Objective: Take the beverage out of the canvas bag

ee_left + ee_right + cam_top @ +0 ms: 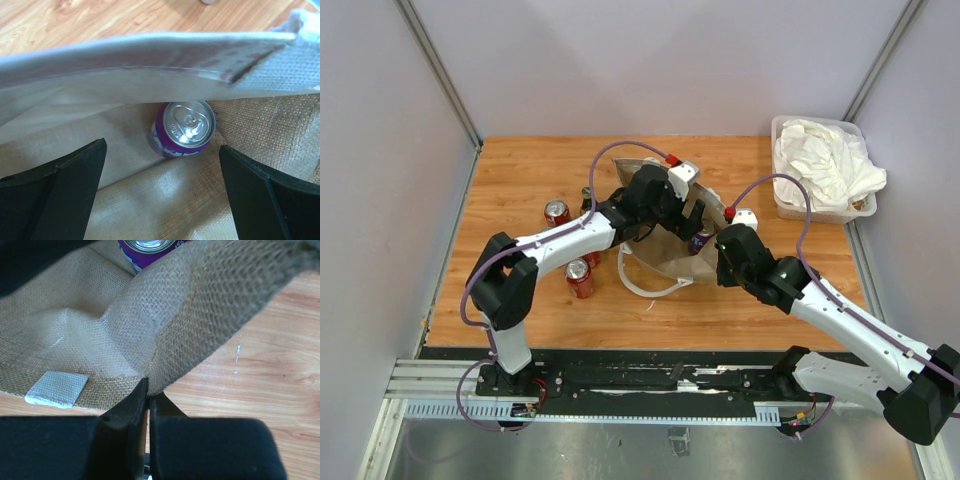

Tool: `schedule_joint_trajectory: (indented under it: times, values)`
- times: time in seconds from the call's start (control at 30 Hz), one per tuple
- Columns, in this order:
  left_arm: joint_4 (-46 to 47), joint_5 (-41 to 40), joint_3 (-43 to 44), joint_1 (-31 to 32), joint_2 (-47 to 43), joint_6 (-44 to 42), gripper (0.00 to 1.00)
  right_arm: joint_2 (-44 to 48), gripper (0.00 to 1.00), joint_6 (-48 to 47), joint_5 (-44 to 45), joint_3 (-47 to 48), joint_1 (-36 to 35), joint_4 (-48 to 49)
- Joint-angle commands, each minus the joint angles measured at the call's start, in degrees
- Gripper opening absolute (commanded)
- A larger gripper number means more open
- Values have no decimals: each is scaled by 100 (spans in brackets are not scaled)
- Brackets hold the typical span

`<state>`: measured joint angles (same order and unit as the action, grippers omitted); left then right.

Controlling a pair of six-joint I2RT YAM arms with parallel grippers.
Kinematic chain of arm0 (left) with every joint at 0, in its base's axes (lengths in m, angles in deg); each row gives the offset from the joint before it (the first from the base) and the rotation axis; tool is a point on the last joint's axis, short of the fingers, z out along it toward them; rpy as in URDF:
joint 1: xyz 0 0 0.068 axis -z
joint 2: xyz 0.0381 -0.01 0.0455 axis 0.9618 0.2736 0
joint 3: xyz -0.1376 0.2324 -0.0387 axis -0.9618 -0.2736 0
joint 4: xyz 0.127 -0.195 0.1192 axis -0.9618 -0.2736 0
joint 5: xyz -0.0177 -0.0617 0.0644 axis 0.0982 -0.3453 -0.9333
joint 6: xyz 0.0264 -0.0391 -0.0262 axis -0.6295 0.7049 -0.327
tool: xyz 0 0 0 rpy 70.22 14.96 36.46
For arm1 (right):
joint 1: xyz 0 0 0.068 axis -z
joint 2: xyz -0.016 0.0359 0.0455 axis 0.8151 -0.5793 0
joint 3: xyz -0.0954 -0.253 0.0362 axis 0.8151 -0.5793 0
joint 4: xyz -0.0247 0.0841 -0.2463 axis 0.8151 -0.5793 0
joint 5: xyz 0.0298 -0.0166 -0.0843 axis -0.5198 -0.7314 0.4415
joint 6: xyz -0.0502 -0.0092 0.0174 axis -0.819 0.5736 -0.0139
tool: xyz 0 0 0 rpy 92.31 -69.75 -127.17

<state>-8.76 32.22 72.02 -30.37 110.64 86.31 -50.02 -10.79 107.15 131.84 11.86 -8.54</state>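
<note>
The tan canvas bag [672,262] lies open in the middle of the table, its white handle [645,287] toward the near side. A purple beverage can [700,240] stands inside it. My left gripper [665,205] is open inside the bag mouth; in the left wrist view the can [185,130] sits just ahead between the spread fingers [60,190], untouched. My right gripper [725,258] is shut on the bag's rim [165,365], pinching the fabric and holding it up. The can's top [150,246] shows at the upper edge of the right wrist view.
Red cans [557,212] [579,278] and a dark bottle [587,198] stand left of the bag by my left arm. A clear bin of white cloth [820,165] sits at the back right. A white patch [57,388] is on the bag's rim.
</note>
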Motion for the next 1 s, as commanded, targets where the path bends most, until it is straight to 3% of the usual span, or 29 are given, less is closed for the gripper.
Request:
schedule_joint_trajectory:
  times: [0.0,0.5,0.97]
  values:
    - [425,331,115,115,218,-408,100,16,3,-38,172,162,-78,-427]
    - [69,829,945,326,1034,-509,100,12,3,-82,131,302,-80,-535]
    - [-830,465,1366,362,1366,-605,100,-40,4,-106,82,326,-83,-496]
